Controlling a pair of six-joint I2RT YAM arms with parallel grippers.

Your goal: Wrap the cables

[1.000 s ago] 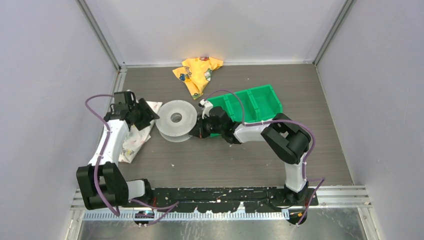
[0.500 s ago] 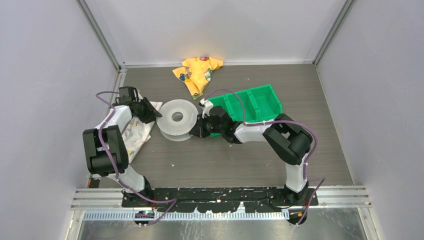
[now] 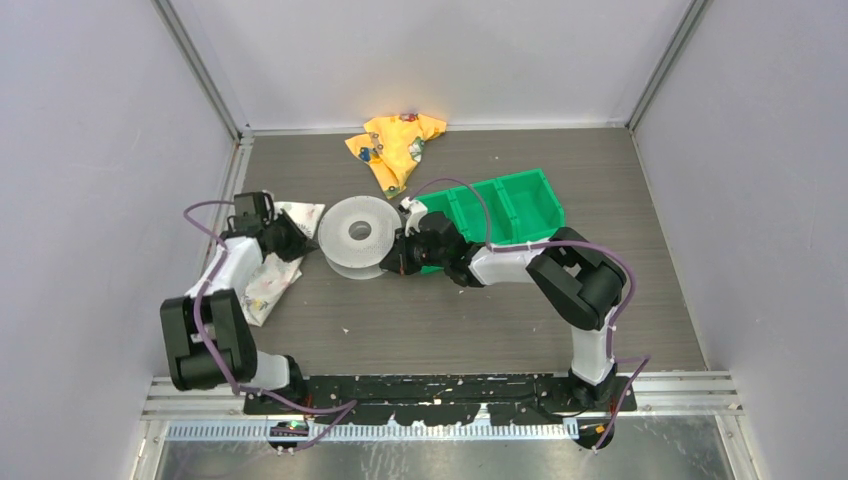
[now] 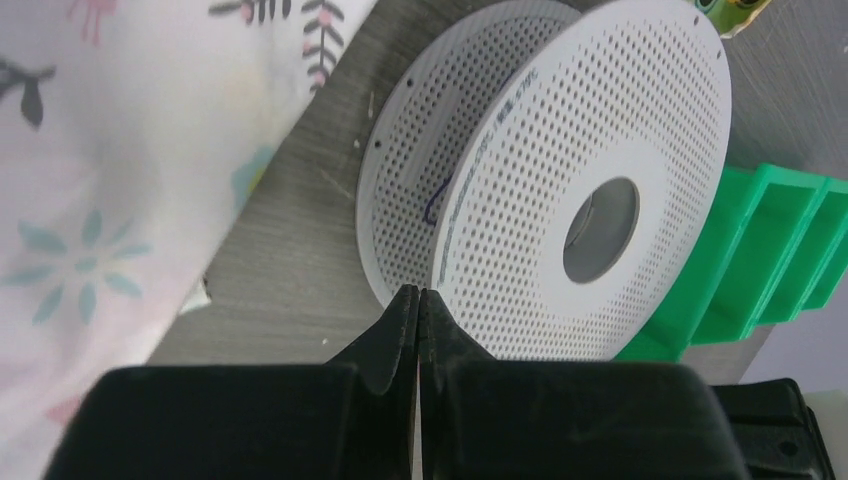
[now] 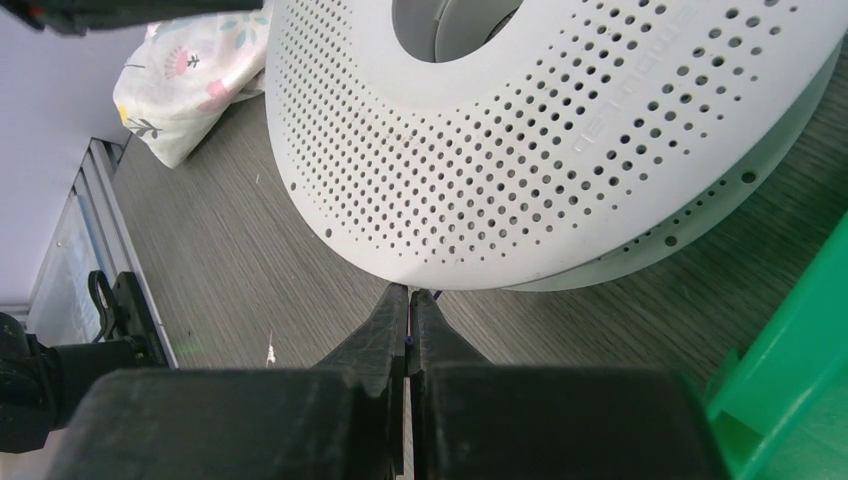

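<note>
Evidently early: only a thin cable (image 4: pixel 432 205) loop on spool (image 4: pixel 620 110); left pincer (image 4: pixel 418 300) clenched empty-looking and right pincer (image 5: pixel 408 300) clenched on the thin cable; winding mostly undone.

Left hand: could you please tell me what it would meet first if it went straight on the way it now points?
Most likely the perforated spool: the shut left hand points at its rim close ahead, near the gap between its two discs where a thin dark cable shows; depth is unclear.
</note>
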